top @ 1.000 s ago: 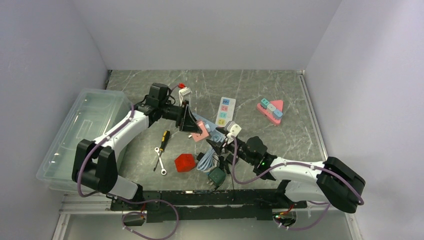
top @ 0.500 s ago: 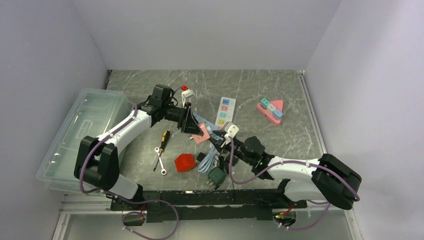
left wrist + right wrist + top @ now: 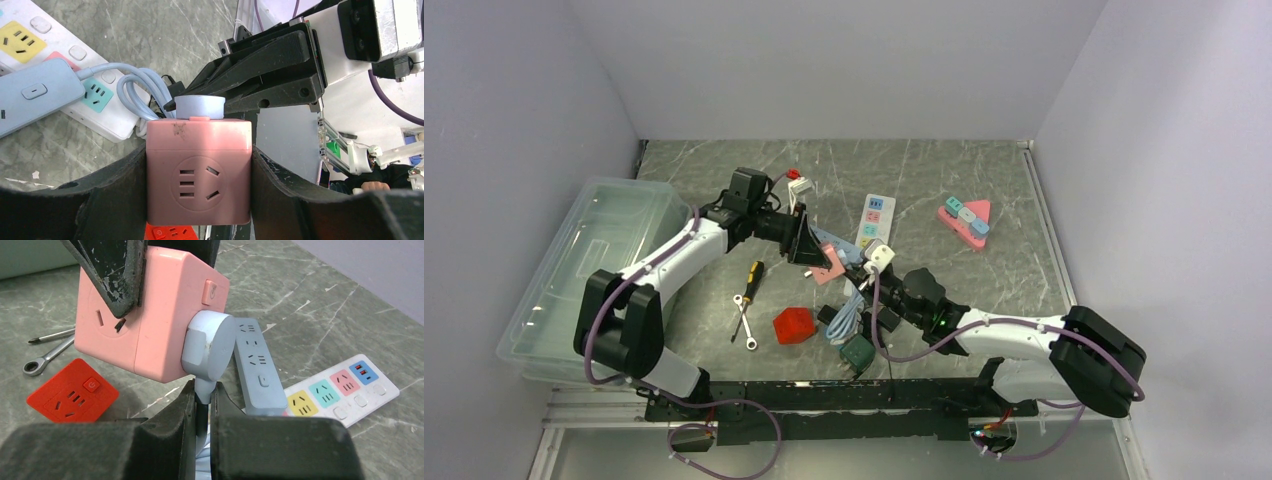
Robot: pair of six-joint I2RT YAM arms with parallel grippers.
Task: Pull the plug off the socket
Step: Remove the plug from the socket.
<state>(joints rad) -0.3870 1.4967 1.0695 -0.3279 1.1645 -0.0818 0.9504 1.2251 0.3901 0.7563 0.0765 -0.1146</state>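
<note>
A pink cube socket (image 3: 199,135) is clamped at its sides, above the table, by my left gripper (image 3: 199,172). A pale blue round plug (image 3: 209,345) sits plugged into one face of the socket (image 3: 150,315), and its blue cable hangs down from it. My right gripper (image 3: 202,395) is shut on the plug's neck, where the cable leaves it, just below the plug's body. In the top view both grippers meet at the socket (image 3: 828,263) in the middle of the table: the left gripper (image 3: 812,252) comes from the upper left, the right gripper (image 3: 864,283) from the lower right.
A red cube socket (image 3: 793,325) and a dark green cube (image 3: 857,352) lie near the front. A white power strip (image 3: 874,220), a blue strip (image 3: 257,365), a screwdriver (image 3: 751,277) and a wrench (image 3: 744,320) lie around. A clear bin (image 3: 589,270) stands at the left.
My right gripper barely moved at the pink socket and went from open to shut on the plug's neck. The left gripper kept its hold on the socket and barely shifted.
</note>
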